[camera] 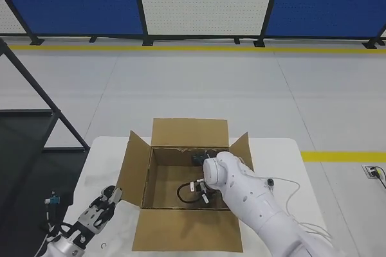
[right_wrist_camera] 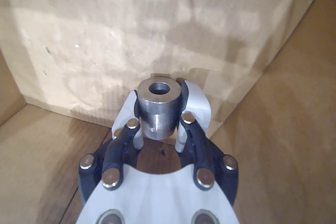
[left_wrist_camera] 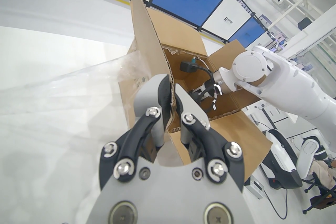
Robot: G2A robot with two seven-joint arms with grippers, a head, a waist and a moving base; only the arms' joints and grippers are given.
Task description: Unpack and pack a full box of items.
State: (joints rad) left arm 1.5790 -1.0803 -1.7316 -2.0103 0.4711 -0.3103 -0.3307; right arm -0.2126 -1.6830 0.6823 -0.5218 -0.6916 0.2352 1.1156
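Box (camera: 186, 230) flap (left_wrist_camera: 145, 33) pinched by left pincer (left_wrist_camera: 170, 91); right pincer (right_wrist_camera: 160, 101), walled in by cardboard, grips metal bushing (right_wrist_camera: 157, 114).

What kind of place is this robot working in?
Probably a robotics lab or factory test hall: blue and white partition panels, a yellow floor line, a cardboard box on a white table.

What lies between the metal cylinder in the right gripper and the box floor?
Nothing visible. The right gripper holds the metal cylinder inside the box, and only bare cardboard shows around it.
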